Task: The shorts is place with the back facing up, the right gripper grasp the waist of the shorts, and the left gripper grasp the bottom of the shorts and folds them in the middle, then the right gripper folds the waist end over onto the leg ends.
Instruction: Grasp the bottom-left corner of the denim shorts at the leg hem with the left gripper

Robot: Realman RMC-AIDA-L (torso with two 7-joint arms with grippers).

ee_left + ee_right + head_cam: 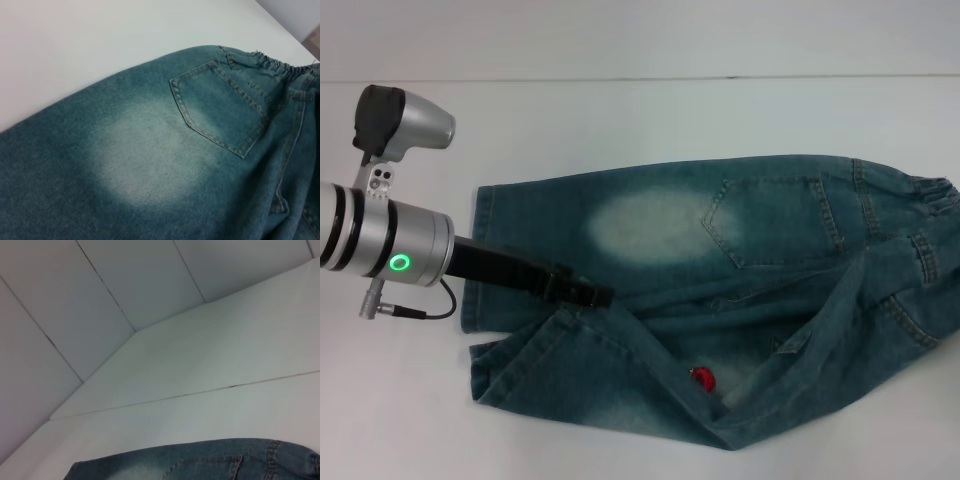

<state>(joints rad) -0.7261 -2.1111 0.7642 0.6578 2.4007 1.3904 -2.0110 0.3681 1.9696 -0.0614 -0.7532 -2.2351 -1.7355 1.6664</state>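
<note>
Blue denim shorts (pixel 660 230) lie across the white table (pixel 620 120), back pocket (pixel 770 225) up. The elastic waist (pixel 930 200) is at the right and the leg ends are at the left. The near leg (pixel 590 380) is rumpled, with a fold edge slanting toward the waist. My left gripper (pixel 592 293) reaches in from the left, low over the shorts where the two legs meet. The left wrist view shows the faded patch (pixel 140 160), the pocket (pixel 220 110) and the waistband (pixel 275 65). The right gripper is out of view; its wrist view catches only the shorts' far edge (pixel 200 462).
A small red mark (pixel 703 378) sits on the near leg's fabric. The table's far edge meets a pale panelled wall (pixel 125 285). Bare white tabletop lies beyond the shorts and to the left under my left arm (pixel 390 250).
</note>
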